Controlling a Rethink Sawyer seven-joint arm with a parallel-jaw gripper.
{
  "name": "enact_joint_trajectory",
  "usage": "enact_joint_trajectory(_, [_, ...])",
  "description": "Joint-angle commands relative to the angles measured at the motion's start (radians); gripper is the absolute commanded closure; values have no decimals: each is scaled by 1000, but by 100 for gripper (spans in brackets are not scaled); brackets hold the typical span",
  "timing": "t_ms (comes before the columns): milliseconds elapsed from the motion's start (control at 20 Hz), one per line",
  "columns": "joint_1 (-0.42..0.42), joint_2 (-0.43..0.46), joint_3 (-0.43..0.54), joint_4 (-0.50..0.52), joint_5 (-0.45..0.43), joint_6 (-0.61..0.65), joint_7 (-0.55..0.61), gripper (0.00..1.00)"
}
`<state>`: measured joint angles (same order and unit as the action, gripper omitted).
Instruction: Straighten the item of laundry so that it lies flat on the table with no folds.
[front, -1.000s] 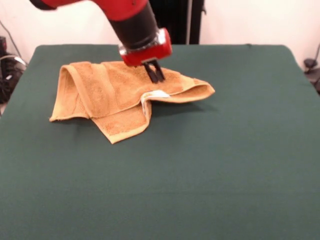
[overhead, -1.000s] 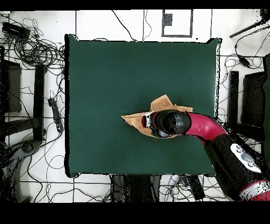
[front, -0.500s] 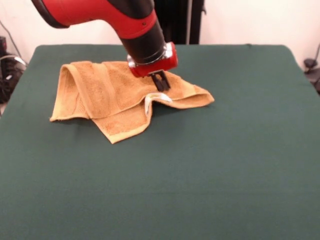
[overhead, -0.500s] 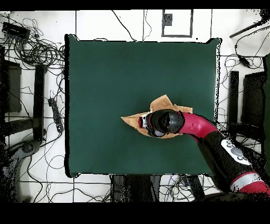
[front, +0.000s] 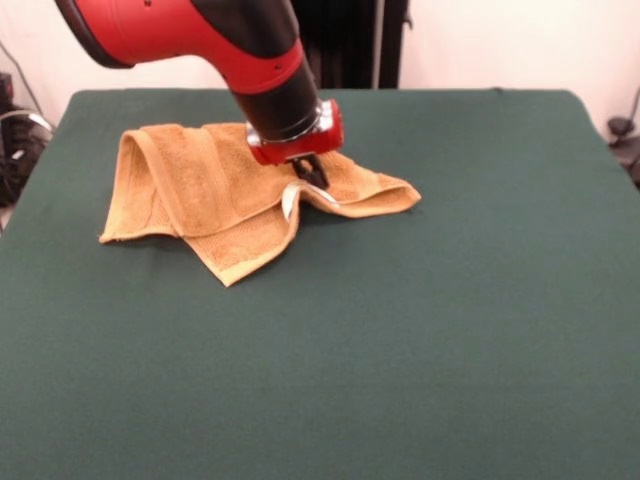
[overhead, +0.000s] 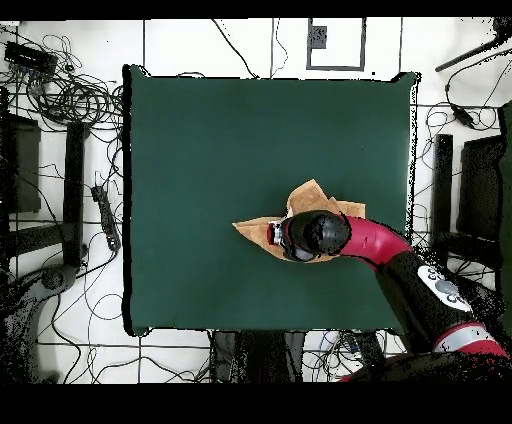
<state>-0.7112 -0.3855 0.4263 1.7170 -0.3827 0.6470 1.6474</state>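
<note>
The item of laundry, a mustard-yellow towel (front: 200, 190), lies crumpled on the far left-centre part of the green table (front: 420, 330). Its left side is doubled over, a pointed corner reaches toward the camera, and another flap sticks out to the right. My gripper (front: 310, 173) is down on the towel's middle, right beside a raised fold with a white tag (front: 292, 196). In the overhead view the arm's red and black wrist (overhead: 315, 233) covers most of the towel (overhead: 310, 195), hiding the gripper.
Green cloth of the table (overhead: 220, 140) stretches wide in front and to the right of the towel. Cables and dark equipment (overhead: 75, 180) lie on the floor around the table's edges.
The gripper has come down from just above the towel onto its middle fold. The towel's right flap has drawn in slightly to the left.
</note>
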Motion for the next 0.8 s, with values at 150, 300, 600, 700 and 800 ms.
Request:
enact_joint_trajectory(150, [75, 86, -77, -70, -90, -163, 97, 100])
enact_joint_trajectory(300, [84, 94, -91, -68, -95, -187, 106, 100])
enact_joint_trajectory(600, [125, 135, -136, -102, -89, -197, 139, 100])
enact_joint_trajectory(700, [132, 144, -141, -113, -68, -208, 159, 100])
enact_joint_trajectory(800, [138, 154, -144, -130, -50, -194, 164, 100])
